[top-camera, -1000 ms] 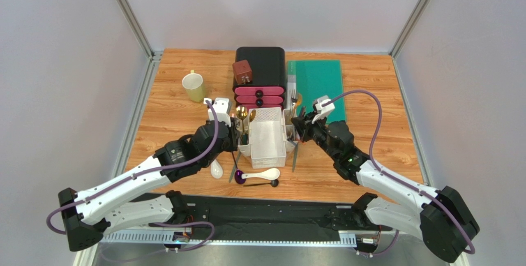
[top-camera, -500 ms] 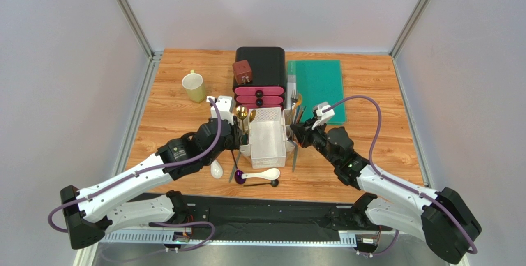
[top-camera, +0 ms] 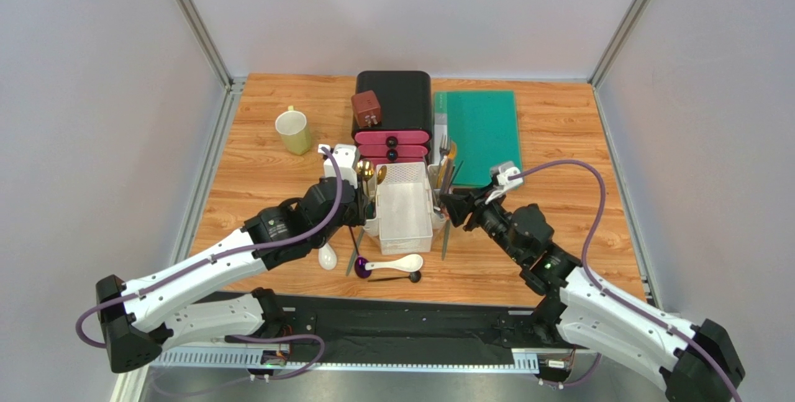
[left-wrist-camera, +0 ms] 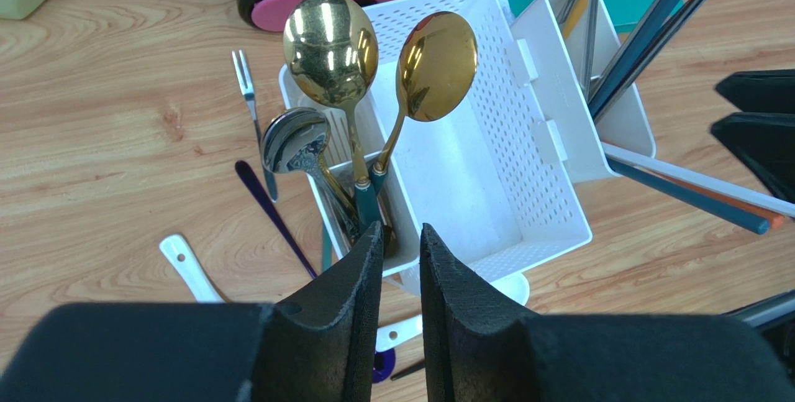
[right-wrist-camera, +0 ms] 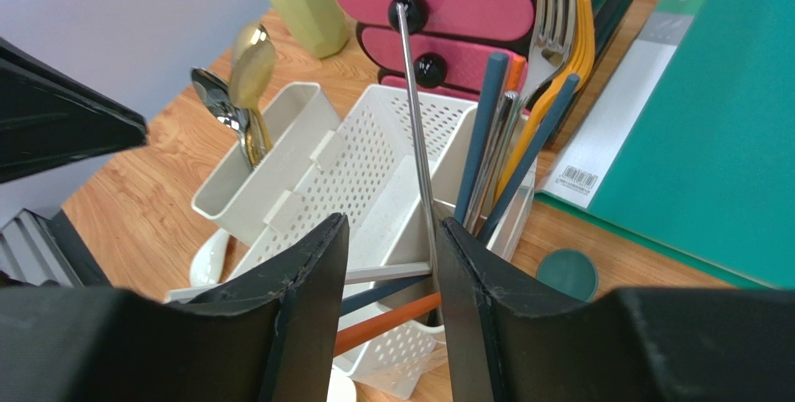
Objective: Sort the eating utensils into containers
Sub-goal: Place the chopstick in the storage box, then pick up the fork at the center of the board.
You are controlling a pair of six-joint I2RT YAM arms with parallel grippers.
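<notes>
Partway, I judge: gold spoons (left-wrist-camera: 331, 38) stand in the caddy's (left-wrist-camera: 536, 174) left side, chopsticks (right-wrist-camera: 485, 132) and fork (right-wrist-camera: 552, 11) in its right; soup spoons (top-camera: 397, 263) and purple spoon (top-camera: 358, 262) lie on the bench (top-camera: 261, 169); left claw (left-wrist-camera: 399, 234) and right claw (right-wrist-camera: 390, 225) both open, gripping nothing.

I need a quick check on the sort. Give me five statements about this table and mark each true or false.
1. Two gold spoons stand in the left side bin. True.
2. The large centre bin is packed full. False: nothing lies in it.
3. A white ceramic spoon lies on the table in front of the centre bin. True.
4. The mug touches the drawer box. False: bare table separates them.
5. The green folder lies left of the drawer box. False: it lies to its right.
</notes>
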